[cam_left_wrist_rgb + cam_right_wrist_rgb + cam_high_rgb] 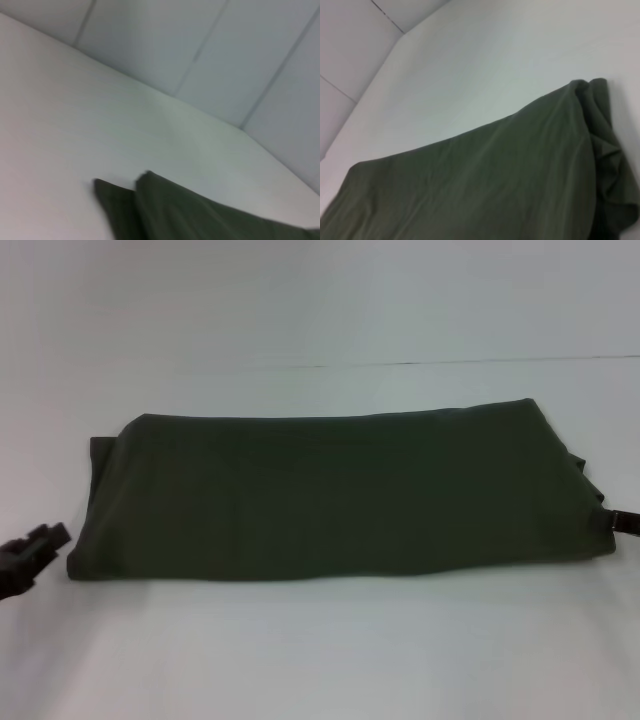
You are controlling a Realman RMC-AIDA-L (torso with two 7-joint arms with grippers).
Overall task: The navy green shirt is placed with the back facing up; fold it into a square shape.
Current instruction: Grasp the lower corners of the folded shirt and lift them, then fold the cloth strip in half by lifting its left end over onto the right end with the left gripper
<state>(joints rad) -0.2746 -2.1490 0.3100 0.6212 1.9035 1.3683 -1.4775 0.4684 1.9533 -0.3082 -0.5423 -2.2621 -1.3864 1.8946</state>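
Navy green shirt [340, 490] folded wide on table [320, 660], left gripper [35, 550] beside it

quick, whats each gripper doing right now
Left gripper: beside the navy green shirt's left edge, holding nothing; open or shut cannot be told.
Right gripper: at the shirt's right edge; cannot be told.

no readable text, no labels, no brands, no numbers — nothing legible in any view
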